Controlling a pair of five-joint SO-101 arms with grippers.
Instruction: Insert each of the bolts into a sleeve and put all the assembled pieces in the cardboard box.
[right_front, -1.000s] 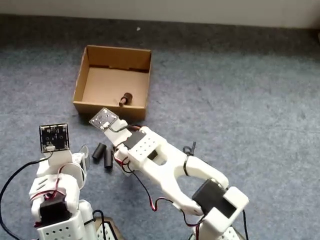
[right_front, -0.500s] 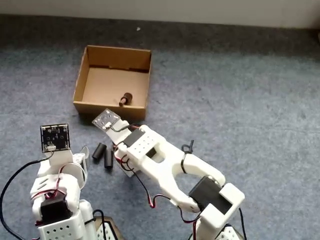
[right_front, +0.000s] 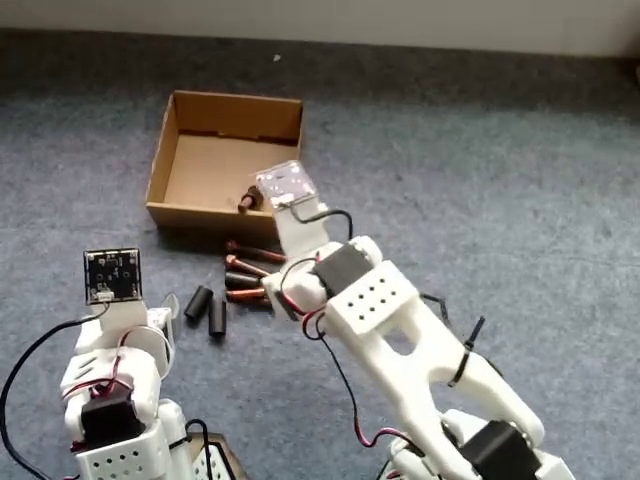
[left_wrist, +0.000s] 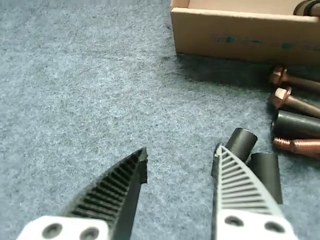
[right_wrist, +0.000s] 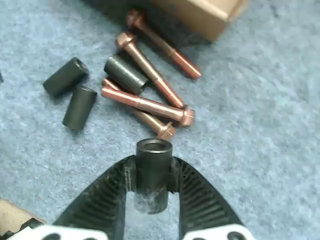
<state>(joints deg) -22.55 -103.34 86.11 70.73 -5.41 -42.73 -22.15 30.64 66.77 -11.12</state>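
My right gripper (right_wrist: 153, 169) is shut on an upright black sleeve (right_wrist: 152, 175), held above the carpet. Below it lie several copper bolts (right_wrist: 148, 105) and three loose black sleeves (right_wrist: 79, 107), one of them (right_wrist: 125, 74) among the bolts. In the high view the bolts (right_front: 248, 264) lie just in front of the cardboard box (right_front: 160, 165), with two sleeves (right_front: 208, 308) to their left. One assembled piece (right_front: 250, 197) rests inside the box. My left gripper (left_wrist: 180, 167) stands open low over the carpet, one fingertip (left_wrist: 226, 162) right beside a sleeve (left_wrist: 241, 142).
Grey carpet covers the whole floor, with free room to the right of the box and bolts. The box wall (left_wrist: 245, 32) stands close behind the bolts (left_wrist: 295, 102). The left arm's base (right_front: 110, 390) sits at the near left.
The right arm has risen and swung toward the box's front corner, uncovering the bolts it hid before. The left arm and the two sleeves by it have stayed put.
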